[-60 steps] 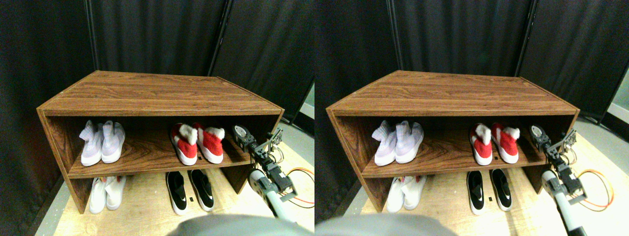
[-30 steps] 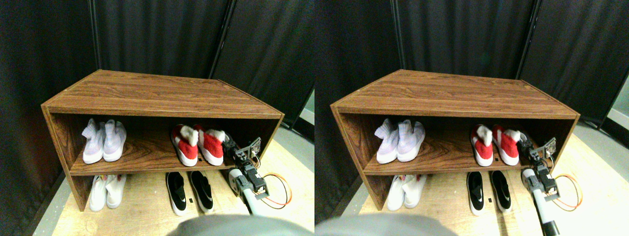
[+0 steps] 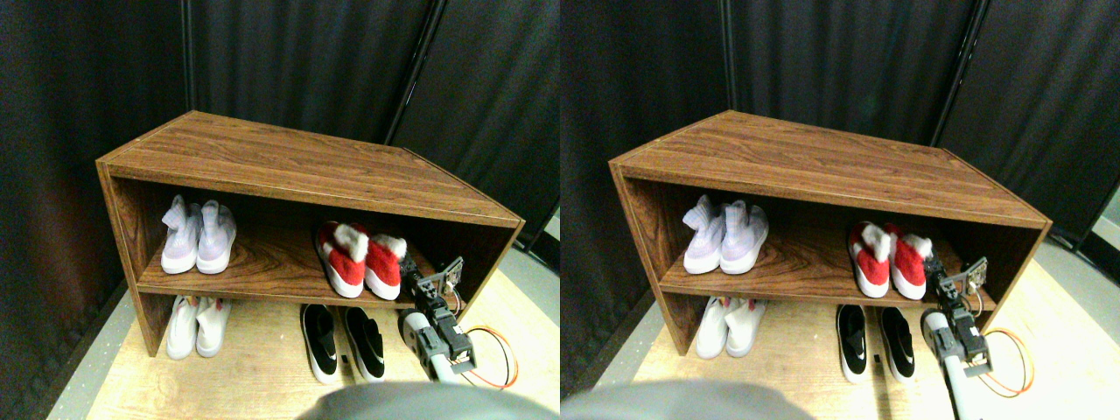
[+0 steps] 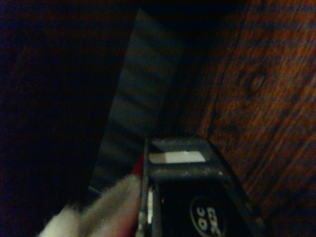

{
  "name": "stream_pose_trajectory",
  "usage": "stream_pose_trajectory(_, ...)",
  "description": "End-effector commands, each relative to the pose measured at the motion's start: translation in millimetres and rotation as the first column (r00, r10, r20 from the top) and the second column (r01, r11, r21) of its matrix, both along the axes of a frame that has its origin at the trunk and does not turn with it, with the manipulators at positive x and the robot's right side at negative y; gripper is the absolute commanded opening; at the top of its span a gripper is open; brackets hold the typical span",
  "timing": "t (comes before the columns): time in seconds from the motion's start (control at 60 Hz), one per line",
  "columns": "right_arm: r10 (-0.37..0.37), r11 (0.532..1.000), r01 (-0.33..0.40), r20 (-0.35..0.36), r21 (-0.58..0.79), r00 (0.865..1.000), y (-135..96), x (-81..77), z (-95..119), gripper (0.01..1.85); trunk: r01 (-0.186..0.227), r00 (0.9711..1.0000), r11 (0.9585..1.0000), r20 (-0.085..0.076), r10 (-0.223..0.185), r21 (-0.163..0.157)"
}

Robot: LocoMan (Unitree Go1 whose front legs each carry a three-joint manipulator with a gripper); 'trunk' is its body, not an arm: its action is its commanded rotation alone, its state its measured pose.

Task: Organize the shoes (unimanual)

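Fingers (image 3: pixel 408 263) touch right red shoe's (image 3: pixel 382 264) fluffy trim (image 4: pixel 106 210).

Dark-brown wooden two-tier shoe rack (image 3: pixel 289 171) on light plywood floor (image 3: pixel 254 376); black curtain panels (image 3: pixel 306 61) behind.

The heels of the white pair (image 3: pixel 196 325) are hidden under the shelf (image 3: pixel 262 280). The white fluffy trim (image 4: pixel 101 212) is cut off by the wrist picture's edge at 7 o'clock. The gap at the right gripper (image 3: pixel 408 267) is not shown.
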State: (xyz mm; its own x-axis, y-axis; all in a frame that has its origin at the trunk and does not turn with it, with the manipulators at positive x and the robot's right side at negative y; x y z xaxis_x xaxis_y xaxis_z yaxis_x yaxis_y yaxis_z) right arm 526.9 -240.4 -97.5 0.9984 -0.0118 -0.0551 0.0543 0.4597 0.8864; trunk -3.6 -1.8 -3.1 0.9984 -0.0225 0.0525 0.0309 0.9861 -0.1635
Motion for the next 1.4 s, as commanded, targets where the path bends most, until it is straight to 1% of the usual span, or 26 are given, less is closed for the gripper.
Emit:
stream_pose_trajectory(0.017,0.021,1.000,-0.021,-0.010,-0.006,1.000,3.9,-0.1,-0.1,0.06,-0.013,0.9997,0.9999,-0.020,0.012,-0.010)
stream_pose_trajectory(0.15,0.019,1.000,-0.019,-0.010,0.024,1.000,4.3,0.1,-2.6,0.06,-0.013,0.9997,0.9999,-0.021,0.013,-0.010)
stream_pose_trajectory(0.333,0.032,0.999,-0.031,-0.019,0.025,0.999,3.2,-1.3,-4.5,0.06,-0.008,0.9996,1.0000,-0.026,0.008,-0.002)
stream_pose_trajectory(0.483,0.038,0.998,-0.038,-0.008,0.040,0.999,2.8,-6.9,-3.7,0.06,-0.006,0.9997,1.0000,-0.025,0.006,0.001)
stream_pose_trajectory(0.583,0.055,0.997,-0.055,0.006,0.049,0.998,5.6,-15.2,-3.4,0.06,-0.006,0.9997,1.0000,-0.025,0.006,0.001)
stream_pose_trajectory(0.633,0.049,0.997,-0.049,0.003,0.059,0.999,8.1,-19.1,-2.5,0.06,-0.006,0.9997,1.0000,-0.025,0.006,0.001)
stream_pose_trajectory(0.683,0.070,0.996,-0.071,0.007,0.061,0.998,9.3,-21.2,-2.7,0.06,-0.006,0.9997,1.0000,-0.025,0.006,0.001)
stream_pose_trajectory(0.7,0.069,0.996,-0.070,0.008,0.059,0.998,9.9,-22.0,-2.5,0.06,-0.006,0.9997,1.0000,-0.025,0.006,0.001)
stream_pose_trajectory(0.717,0.069,0.996,-0.070,0.008,0.059,0.998,9.9,-22.0,-2.5,0.06,-0.009,0.9995,1.0000,-0.031,0.009,-0.001)
stream_pose_trajectory(0.783,0.059,0.996,-0.060,0.012,0.063,0.998,9.4,-22.6,-2.6,0.06,-0.009,0.9995,1.0000,-0.031,0.009,-0.001)
stream_pose_trajectory(0.867,0.042,0.999,-0.043,0.024,0.027,0.999,4.1,-20.5,-2.7,0.06,-0.009,0.9995,1.0000,-0.031,0.009,-0.001)
stream_pose_trajectory(0.883,0.042,0.999,-0.043,0.024,0.027,0.999,4.1,-20.5,-2.7,0.06,0.001,0.9996,1.0000,-0.027,-0.001,0.008)
stream_pose_trajectory(0.933,0.032,0.999,-0.033,0.028,0.015,0.999,1.3,-20.2,-0.2,0.06,0.001,0.9996,1.0000,-0.027,-0.001,0.008)
stream_pose_trajectory(1.017,0.035,0.999,-0.035,0.046,-0.012,0.998,-5.7,-17.6,5.6,0.06,0.015,0.9996,0.9997,-0.023,-0.014,0.018)
stream_pose_trajectory(1.067,0.020,1.000,-0.018,0.068,-0.026,0.998,-12.0,-16.8,11.5,0.06,0.015,0.9996,0.9997,-0.023,-0.014,0.018)
stream_pose_trajectory(1.083,0.013,0.999,-0.009,0.080,-0.048,0.997,-15.3,-16.5,14.3,0.06,0.028,0.9995,0.9993,-0.017,-0.028,0.026)
stream_pose_trajectory(1.117,-0.001,0.998,0.006,0.085,-0.059,0.996,-18.3,-16.6,17.5,0.06,0.028,0.9995,0.9993,-0.017,-0.028,0.026)
stream_pose_trajectory(1.167,0.006,0.996,0.002,0.097,-0.086,0.995,-24.9,-16.5,23.4,0.06,0.028,0.9995,0.9993,-0.017,-0.028,0.026)
stream_pose_trajectory(1.183,-0.011,0.996,0.020,0.102,-0.089,0.995,-28.5,-16.6,25.7,0.06,0.028,0.9995,0.9993,-0.017,-0.028,0.026)
stream_pose_trajectory(1.2,-0.016,0.995,0.026,0.106,-0.096,0.994,-30.3,-16.8,27.0,0.06,0.046,0.9989,0.9984,-0.013,-0.045,0.035)
stream_pose_trajectory(1.233,-0.024,0.990,0.041,0.127,-0.132,0.992,-35.6,-18.0,31.4,0.06,0.046,0.9989,0.9984,-0.013,-0.045,0.035)
stream_pose_trajectory(1.267,-0.040,0.985,0.064,0.147,-0.160,0.988,-39.9,-22.8,37.3,0.06,0.052,0.9986,0.9979,-0.013,-0.052,0.038)
stream_pose_trajectory(1.333,-0.016,0.987,0.043,0.171,-0.157,0.985,-45.5,-31.5,42.4,0.06,0.061,0.9981,0.9971,-0.010,-0.061,0.044)
stream_pose_trajectory(1.35,-0.021,0.987,0.047,0.167,-0.155,0.986,-46.1,-35.1,44.0,0.06,0.066,0.9978,0.9967,-0.010,-0.066,0.047)
stream_pose_trajectory(1.383,-0.021,0.989,0.044,0.163,-0.140,0.986,-46.3,-36.8,44.5,0.06,0.070,0.9975,0.9963,-0.010,-0.070,0.050)
stream_pose_trajectory(1.4,-0.017,0.993,0.035,0.157,-0.112,0.987,-46.3,-40.2,45.1,0.06,0.070,0.9975,0.9963,-0.010,-0.070,0.050)
